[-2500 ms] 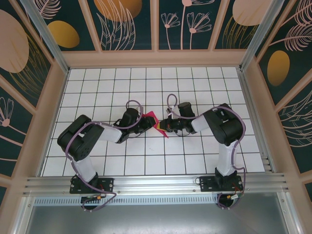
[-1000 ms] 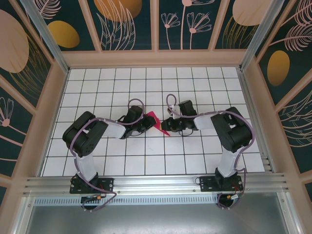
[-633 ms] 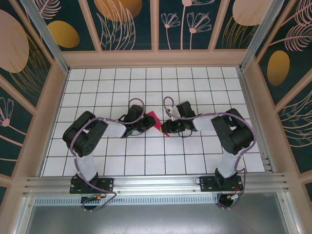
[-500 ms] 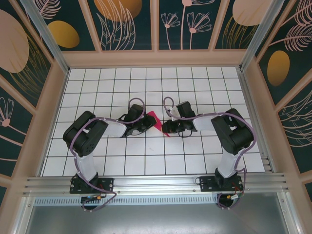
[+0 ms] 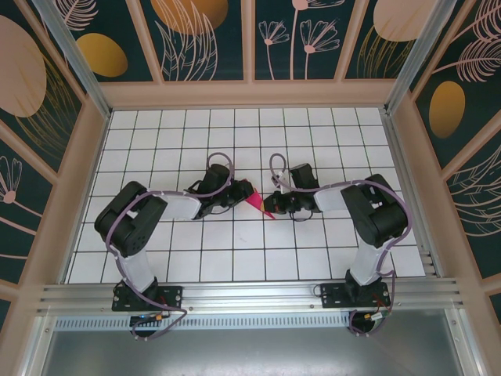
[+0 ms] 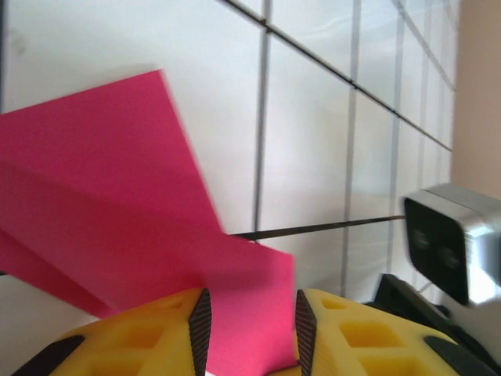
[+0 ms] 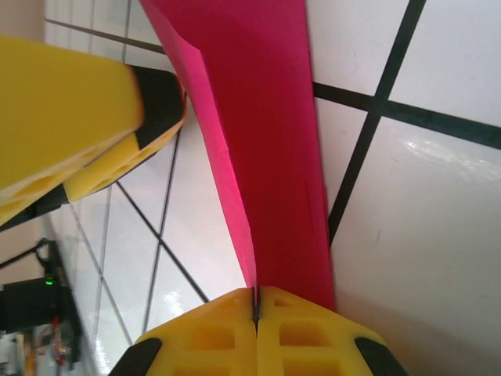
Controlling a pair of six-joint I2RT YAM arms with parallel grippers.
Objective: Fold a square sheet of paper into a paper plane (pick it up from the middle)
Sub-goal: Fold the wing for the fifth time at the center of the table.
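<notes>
The magenta-pink paper plane (image 5: 254, 199) is a narrow creased dart on the table's middle, pointing toward the near right. My right gripper (image 5: 272, 207) is shut on its tip; in the right wrist view the yellow fingertips (image 7: 227, 329) meet on the fold edge of the paper plane (image 7: 266, 117). My left gripper (image 5: 235, 195) sits at the wide end. In the left wrist view the left gripper (image 6: 250, 317) stands open, its ribbed pads either side of a flap of the paper plane (image 6: 117, 204) without pinching it.
The white gridded table (image 5: 235, 141) stretches all round the two grippers. Wooden walls (image 5: 250, 94) close it in at the back and sides. The left gripper's yellow finger (image 7: 63, 117) looms close in the right wrist view; the right wrist's camera housing (image 6: 454, 251) shows beside the left fingers.
The paper already lay stretched out between the grippers; now the left gripper covers more of its wide end. The right gripper shifted slightly right, the left arm's elbow swung left.
</notes>
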